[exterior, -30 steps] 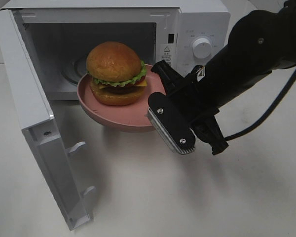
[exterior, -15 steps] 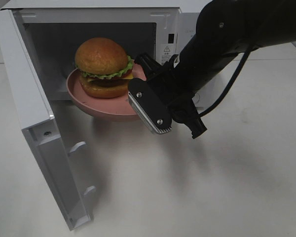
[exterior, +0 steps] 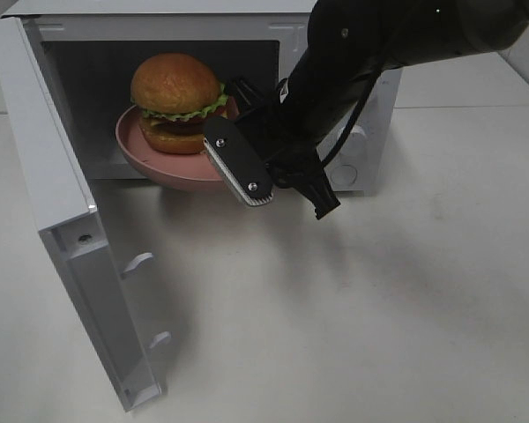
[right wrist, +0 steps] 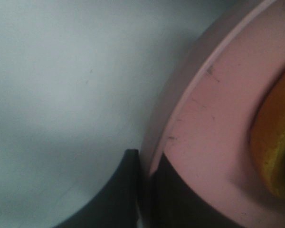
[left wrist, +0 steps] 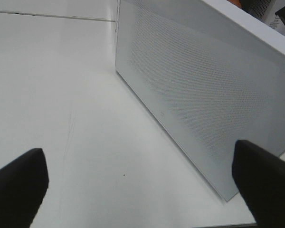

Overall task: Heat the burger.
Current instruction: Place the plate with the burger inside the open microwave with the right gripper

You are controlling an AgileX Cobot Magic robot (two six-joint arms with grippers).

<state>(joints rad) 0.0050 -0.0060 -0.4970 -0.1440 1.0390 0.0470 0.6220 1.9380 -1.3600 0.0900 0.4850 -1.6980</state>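
High view: burger [exterior: 176, 101] on plate [exterior: 159, 163], partly inside microwave [exterior: 159, 7] at the table's far edge. My right claw [exterior: 229, 128] pinches the plate's rim.
Left wrist: my left claw [left wrist: 140, 185] wide, empty.
Right wrist: thin edge-hold only. Likely risks: plate tips, burger slides, rim clips the opening.

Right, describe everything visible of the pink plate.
The pink plate is round and shallow, matte like plastic, with a raised rim and faint dark scuffs. It is roughly level, partly inside the open microwave, and carries the burger. The right gripper pinches its rim.
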